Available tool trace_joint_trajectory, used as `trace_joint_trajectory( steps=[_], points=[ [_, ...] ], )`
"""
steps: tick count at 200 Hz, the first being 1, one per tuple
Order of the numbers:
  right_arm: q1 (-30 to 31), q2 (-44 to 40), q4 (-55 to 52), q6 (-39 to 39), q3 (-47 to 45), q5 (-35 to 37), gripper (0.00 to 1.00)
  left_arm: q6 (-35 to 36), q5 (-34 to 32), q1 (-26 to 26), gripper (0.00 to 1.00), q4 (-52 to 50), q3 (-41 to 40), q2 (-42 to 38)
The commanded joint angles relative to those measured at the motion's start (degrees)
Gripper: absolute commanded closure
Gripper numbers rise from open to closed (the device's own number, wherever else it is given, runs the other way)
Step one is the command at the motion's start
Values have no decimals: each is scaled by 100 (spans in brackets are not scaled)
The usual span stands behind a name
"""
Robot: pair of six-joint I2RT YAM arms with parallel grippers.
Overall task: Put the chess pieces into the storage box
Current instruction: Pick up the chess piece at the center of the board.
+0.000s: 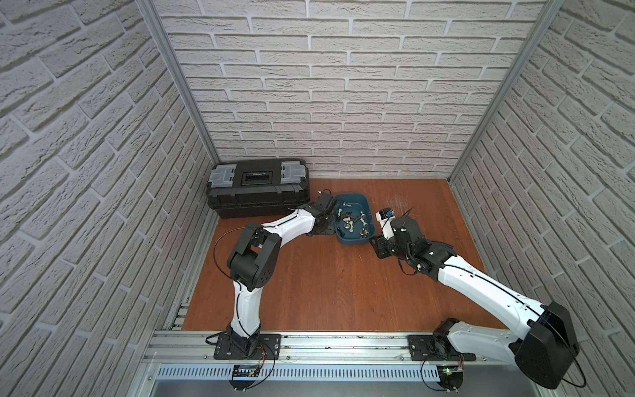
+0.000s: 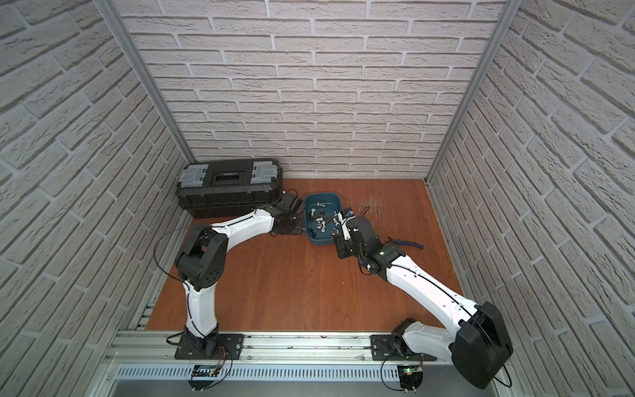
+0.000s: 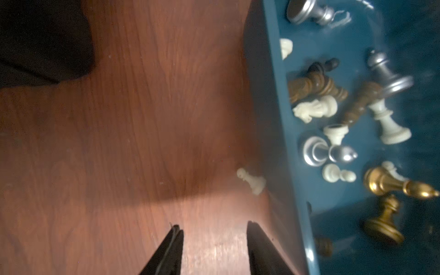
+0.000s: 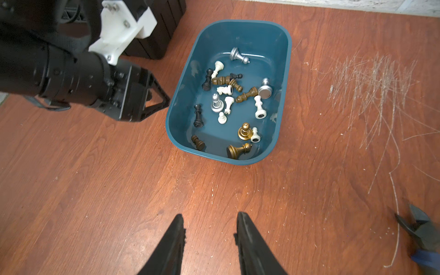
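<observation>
Left pincer [image 3: 213,225], right pincer [image 4: 209,214]: spread apart, empty.
Chess pieces [image 4: 228,102] lie jumbled in storage box [image 4: 183,100]; its long side points at brick wall [image 1: 343,103]; wooden tabletop [image 4: 95,178].

Teal storage box [image 4: 283,71] sits on the bench, chess pieces [image 4: 228,103] mostly tipped over inside; one white pawn [image 3: 251,181] just outside its wall.

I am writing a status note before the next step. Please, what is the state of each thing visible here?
storage box: upright, no lid, holding many pieces.
chess pieces in it: mostly lying on their sides.
white pawn: outside the box, beside its wall.
left gripper: open, empty.
right gripper: open, empty.
black toolbox: lid shut.
pliers: lying on the table.
</observation>
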Motion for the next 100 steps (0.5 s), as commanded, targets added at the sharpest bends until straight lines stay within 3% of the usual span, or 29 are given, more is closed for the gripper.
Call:
trace_joint_trajectory(
  steps=[1, 100],
  points=[
    [-14, 120, 235, 100, 50, -106, 60, -67, 202, -24, 51, 196, 268, 308],
    [-8, 290, 413, 216, -21, -326, 60, -190, 201, -137, 50, 357, 525, 704]
  ],
)
